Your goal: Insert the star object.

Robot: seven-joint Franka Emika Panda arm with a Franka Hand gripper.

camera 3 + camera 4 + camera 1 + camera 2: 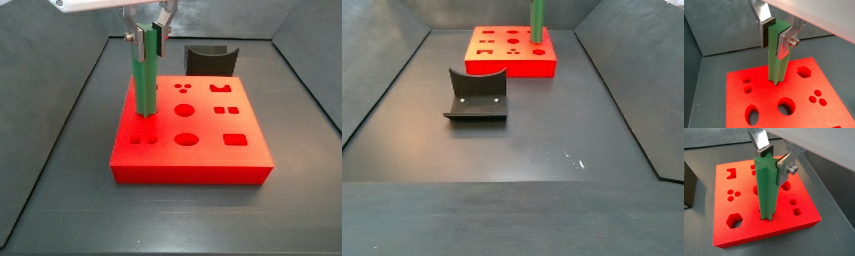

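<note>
The star object [765, 188] is a long bright green rod with a star-shaped cross-section. It stands upright in both wrist views [776, 57]. My gripper [773, 164] is shut on its upper part, one finger on each side, as a wrist view [775, 37] also shows. The rod's lower end meets the top of the red block [751, 230] among its shaped holes. In a side view the rod [143, 85] stands at the block's [201, 165] left side, under the gripper [147, 38]. How deep the rod's tip sits is hidden. Another side view shows the rod [539, 20] on the block [509, 67].
The dark fixture with a curved top [210, 58] stands on the floor behind the red block, and shows apart from it in a side view [476, 95]. Grey walls [80, 90] slope up around the dark floor [543, 150].
</note>
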